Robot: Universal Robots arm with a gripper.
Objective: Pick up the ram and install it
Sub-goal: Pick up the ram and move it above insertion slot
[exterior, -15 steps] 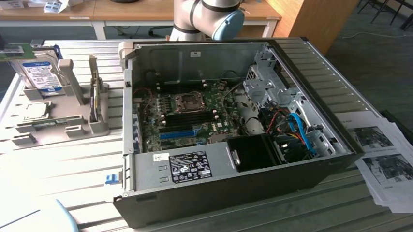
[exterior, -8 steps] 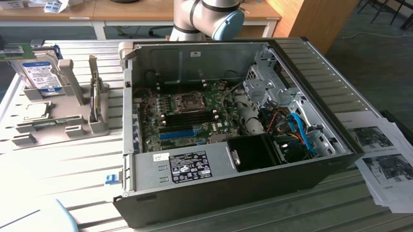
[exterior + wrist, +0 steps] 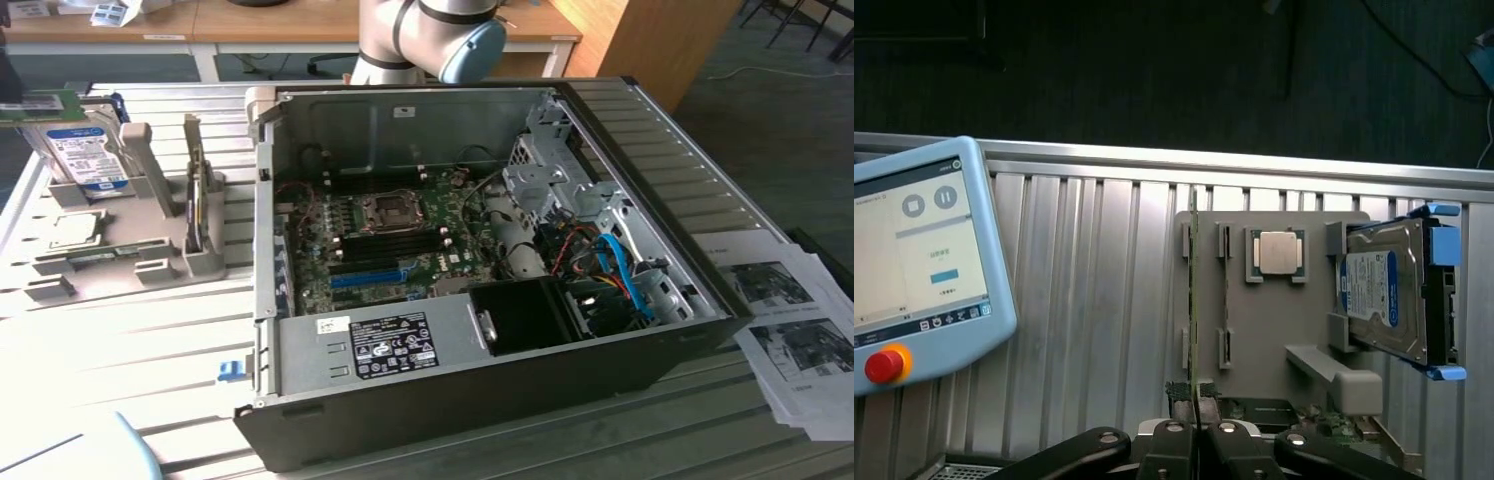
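Observation:
The ram (image 3: 203, 205) is held in my gripper above a grey holder fixture (image 3: 134, 250) on the slatted table, at the exterior view's left of the open computer case (image 3: 467, 400). In the wrist view the ram (image 3: 1194, 290) is a thin green line seen edge-on, crossing the fixture (image 3: 1274, 330). My gripper (image 3: 1196, 440) hangs above the fixture. Its fingers are shut, in line with the stick and holding it between them. The motherboard (image 3: 387, 240) lies exposed inside the case, with dark memory slots beside the processor socket.
A hard drive (image 3: 1384, 290) in a blue caddy and a square silver processor (image 3: 1277, 252) sit on the same fixture. A teach pendant (image 3: 914, 260) lies on the table beside it. Printed sheets (image 3: 787, 320) lie at the case's right. The arm's base (image 3: 427, 35) stands behind the case.

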